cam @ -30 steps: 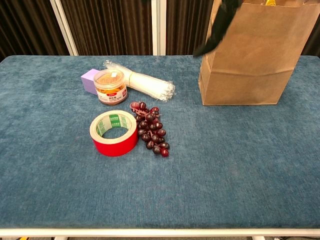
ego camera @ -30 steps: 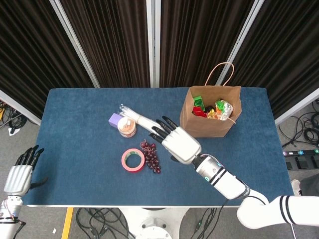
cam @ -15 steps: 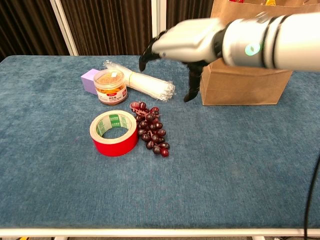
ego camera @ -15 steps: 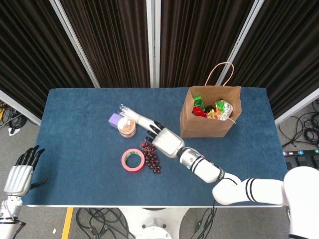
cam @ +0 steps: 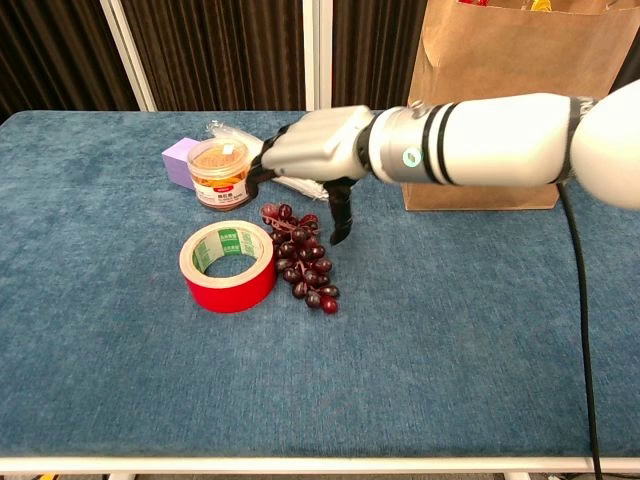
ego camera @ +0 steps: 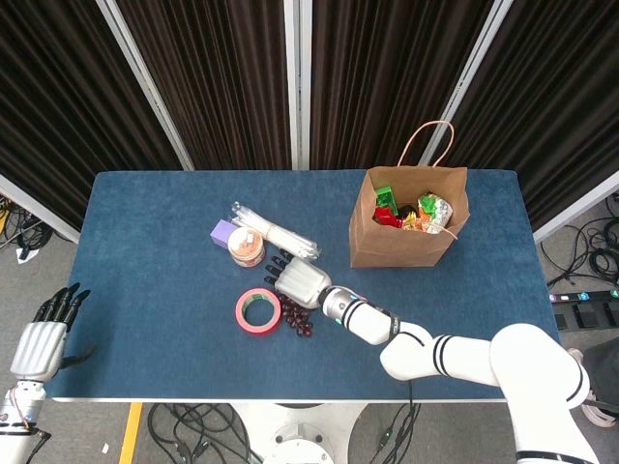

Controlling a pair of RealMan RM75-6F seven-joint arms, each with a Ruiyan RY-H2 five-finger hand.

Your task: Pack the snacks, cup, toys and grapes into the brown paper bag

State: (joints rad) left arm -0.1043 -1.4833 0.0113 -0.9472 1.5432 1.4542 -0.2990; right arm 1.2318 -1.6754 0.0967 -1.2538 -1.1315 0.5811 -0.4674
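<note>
One bag (ego camera: 406, 232) upper right of the head view, one grape bunch (cam: 305, 268), one tape roll (cam: 228, 265), one jar (cam: 220, 172), one purple block (cam: 178, 160), one straw pack (ego camera: 261, 228) at centre, two hands (ego camera: 298, 281) (ego camera: 39, 346).

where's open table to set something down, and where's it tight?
Bare cloth: the whole near strip in front of the red tape roll and grapes, the left end beyond the purple block, and the right end beside the brown paper bag. Tight: tape, grapes, snack jar and plastic-wrapped bundle cluster under the right hand.
</note>
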